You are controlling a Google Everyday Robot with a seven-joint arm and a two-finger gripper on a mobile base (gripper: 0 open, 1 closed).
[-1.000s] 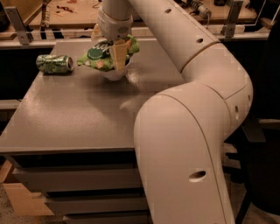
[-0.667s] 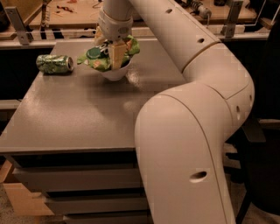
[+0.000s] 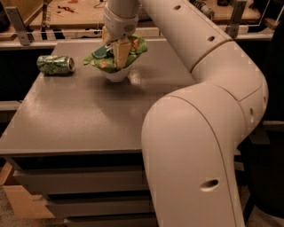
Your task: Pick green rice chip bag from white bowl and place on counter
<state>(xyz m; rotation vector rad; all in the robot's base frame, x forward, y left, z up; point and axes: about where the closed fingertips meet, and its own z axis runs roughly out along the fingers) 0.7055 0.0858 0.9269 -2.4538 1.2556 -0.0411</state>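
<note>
The green rice chip bag (image 3: 101, 60) lies crumpled in the white bowl (image 3: 118, 75) and overhangs its rim on the left and right. The bowl stands at the far middle of the grey counter (image 3: 88, 115). My gripper (image 3: 116, 48) comes down at a slant from above onto the middle of the bag, and its tan parts sit against the foil. The large white arm sweeps across the right of the view and hides the counter's right side.
A green patterned soda can (image 3: 55, 64) lies on its side at the counter's far left. A wooden workbench (image 3: 80, 11) with cables and tools runs behind the counter. Grey drawers (image 3: 80, 186) sit below the front edge.
My gripper is closing on the bag in the bowl. The bag has shifted slightly right; the bowl and can stay where they were.
</note>
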